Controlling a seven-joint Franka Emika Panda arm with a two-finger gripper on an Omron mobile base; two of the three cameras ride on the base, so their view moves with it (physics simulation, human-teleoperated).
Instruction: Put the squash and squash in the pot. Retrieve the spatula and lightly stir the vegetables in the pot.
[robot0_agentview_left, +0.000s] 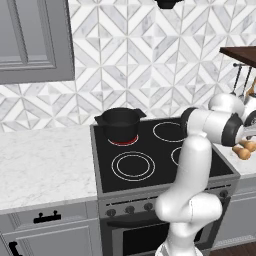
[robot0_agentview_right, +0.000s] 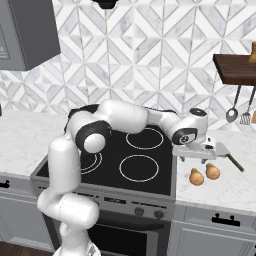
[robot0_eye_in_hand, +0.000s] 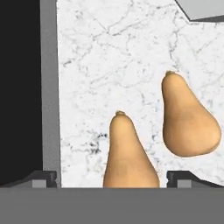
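Note:
Two small tan-orange squashes lie side by side on the marble counter right of the stove, the nearer squash and the other squash, also seen as the nearer squash and the other squash. My gripper is open and hovers just above them, its two tips on either side of the nearer squash's fat end. From the right base the gripper hangs over that pair. The black pot stands on the rear left burner. A flat grey spatula lies on the counter just behind the squashes.
The stove's raised grey edge runs close beside the squashes. A steel spoon and another utensil hang under a wooden shelf at the right wall. My own arm stretches across the cooktop.

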